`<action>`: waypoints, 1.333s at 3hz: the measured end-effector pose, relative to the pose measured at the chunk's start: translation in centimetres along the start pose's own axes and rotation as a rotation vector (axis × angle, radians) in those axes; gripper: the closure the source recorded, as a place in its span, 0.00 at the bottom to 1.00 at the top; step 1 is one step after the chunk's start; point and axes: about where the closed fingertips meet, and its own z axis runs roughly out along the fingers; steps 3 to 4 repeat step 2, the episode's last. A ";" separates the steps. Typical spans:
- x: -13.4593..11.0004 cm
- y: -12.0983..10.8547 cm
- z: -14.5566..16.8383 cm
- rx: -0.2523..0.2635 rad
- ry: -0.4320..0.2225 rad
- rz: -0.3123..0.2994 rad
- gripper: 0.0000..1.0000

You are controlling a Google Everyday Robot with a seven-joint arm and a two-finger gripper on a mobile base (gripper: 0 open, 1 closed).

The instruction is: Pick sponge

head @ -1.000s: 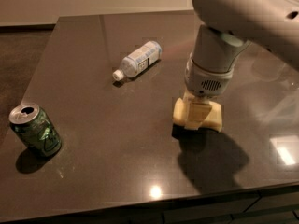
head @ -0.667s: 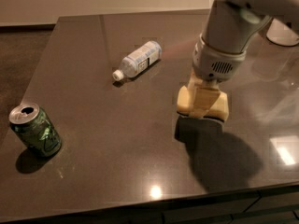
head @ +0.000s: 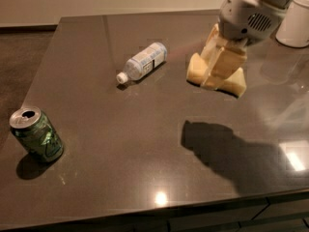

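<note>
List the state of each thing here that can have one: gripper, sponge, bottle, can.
gripper: shut on the sponge, above the far right part of the table.
sponge: held off the table, its shadow lying apart below it.
plastic bottle: lying on its side, cap on.
green can: upright, top opened.

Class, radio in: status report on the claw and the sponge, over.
Claw shut on sponge, right rear of table. Sponge hangs clear, shadow apart below. Bottle and can well left, nothing in the way.
</note>
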 end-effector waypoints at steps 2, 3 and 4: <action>-2.1 -0.9 -2.2 0.057 -0.102 -0.023 1.00; -2.1 -0.9 -2.2 0.057 -0.102 -0.023 1.00; -2.1 -0.9 -2.2 0.057 -0.102 -0.023 1.00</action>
